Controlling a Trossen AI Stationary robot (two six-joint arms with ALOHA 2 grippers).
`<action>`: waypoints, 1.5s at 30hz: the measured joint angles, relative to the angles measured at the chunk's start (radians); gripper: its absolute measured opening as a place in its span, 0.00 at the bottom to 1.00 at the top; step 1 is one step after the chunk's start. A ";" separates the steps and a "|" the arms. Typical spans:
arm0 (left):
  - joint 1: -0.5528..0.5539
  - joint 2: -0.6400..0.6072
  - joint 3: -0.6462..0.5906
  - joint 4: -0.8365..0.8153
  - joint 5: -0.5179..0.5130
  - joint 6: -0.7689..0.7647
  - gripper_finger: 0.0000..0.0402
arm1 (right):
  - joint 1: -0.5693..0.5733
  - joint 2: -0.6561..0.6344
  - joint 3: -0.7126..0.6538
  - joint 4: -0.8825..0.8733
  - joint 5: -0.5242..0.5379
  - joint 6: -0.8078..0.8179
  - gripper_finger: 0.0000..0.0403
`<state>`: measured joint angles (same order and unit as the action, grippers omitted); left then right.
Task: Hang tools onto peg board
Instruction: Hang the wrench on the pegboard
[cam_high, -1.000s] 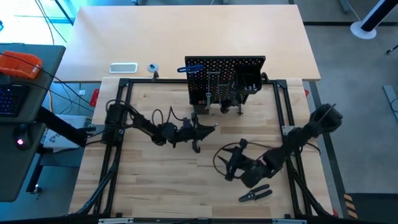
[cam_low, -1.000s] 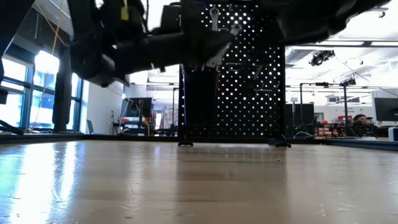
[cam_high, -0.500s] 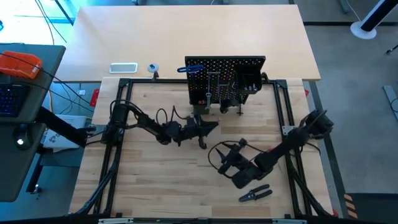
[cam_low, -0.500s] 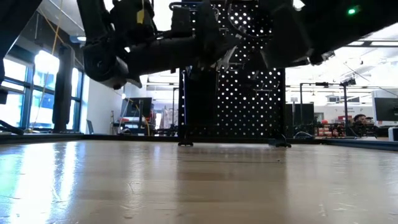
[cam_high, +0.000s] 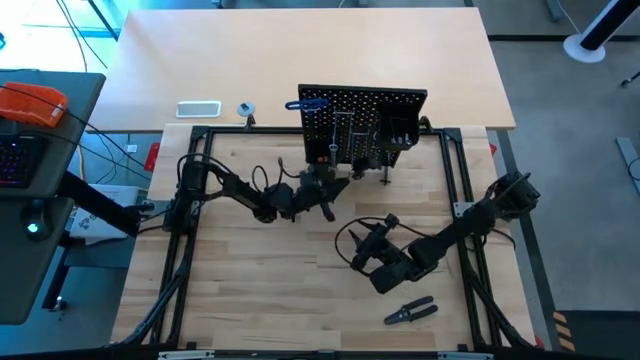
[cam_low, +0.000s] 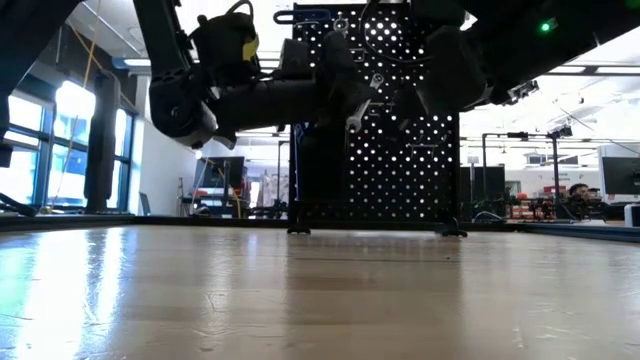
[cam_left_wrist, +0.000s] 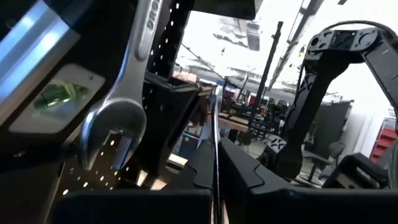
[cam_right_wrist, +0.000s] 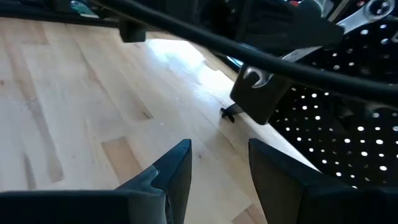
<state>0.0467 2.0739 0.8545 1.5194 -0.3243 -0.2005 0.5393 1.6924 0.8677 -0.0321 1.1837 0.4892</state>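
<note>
The black peg board (cam_high: 362, 125) stands upright at the table's far side, with a blue-handled key (cam_high: 300, 105), silver wrenches (cam_left_wrist: 124, 112) and a level (cam_left_wrist: 56, 93) on it. My left gripper (cam_high: 333, 186) is just in front of the board's lower left part, shut on a silver wrench (cam_low: 362, 102). My right gripper (cam_high: 366, 250) hovers open over the table's middle, nearer than the left one, with nothing between its fingers (cam_right_wrist: 174, 165). Black-handled pliers (cam_high: 410, 312) lie flat on the table near its front edge. My left gripper pinches the silver wrench between its two fingers, and the wrist view shows the shaft (cam_left_wrist: 216, 130) edge-on between them. The fingers come about level from the table's left, toward the board. The wrench is lifted clear and slants, its open end (cam_right_wrist: 252, 78) lower.
A black frame (cam_high: 200, 200) runs around the work area. A white tray (cam_high: 198, 109) and a small tape roll (cam_high: 245, 110) lie beyond it at the far left. Bare wood (cam_high: 250, 290) lies at the near left. Cables loop off both arms.
My left gripper has carried the wrench toward the table's far edge, up close to the peg board, still shut on it. My right gripper has sunk a little, tipped downward and drifted slightly toward the board, staying open.
</note>
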 joint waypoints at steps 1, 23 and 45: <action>0.000 0.000 0.000 0.005 0.000 0.000 0.00 | -0.001 0.000 0.000 -0.001 -0.006 0.000 0.38; 0.005 0.000 0.062 -0.067 -0.020 -0.007 0.00 | -0.002 0.000 0.000 -0.001 -0.036 0.008 0.38; 0.001 0.000 0.006 0.016 -0.045 0.000 0.00 | -0.002 0.000 0.000 -0.013 -0.059 0.003 0.38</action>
<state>0.0476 2.0739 0.8608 1.5355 -0.3690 -0.2006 0.5373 1.6924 0.8677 -0.0448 1.1248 0.4927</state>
